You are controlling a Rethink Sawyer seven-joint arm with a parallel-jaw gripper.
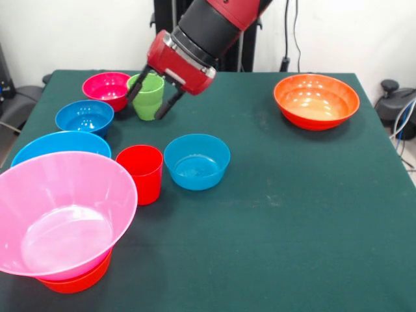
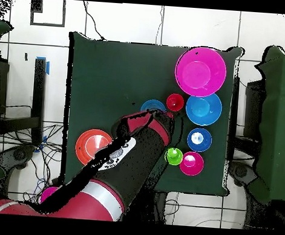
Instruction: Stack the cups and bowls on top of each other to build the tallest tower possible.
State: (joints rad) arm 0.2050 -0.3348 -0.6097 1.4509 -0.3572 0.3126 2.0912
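My gripper (image 1: 151, 99) reaches down at the far left and is open over the light green cup (image 1: 148, 96), one finger on each side of it. The cup is upright beside the small magenta bowl (image 1: 106, 88) and also shows in the overhead view (image 2: 174, 155). The red cup (image 1: 141, 172) stands between a blue bowl (image 1: 196, 161) and the large light blue bowl (image 1: 60, 144). The tower is the huge hot-pink bowl (image 1: 65, 214) sitting on an orange bowl (image 1: 78, 281) at the near left. No purple bowl is in view.
A small blue bowl (image 1: 84, 117) sits between the magenta and the light blue bowls. A second orange bowl (image 1: 316, 101) stands alone at the far right. The green table (image 1: 292, 227) has bare cloth over its near right half.
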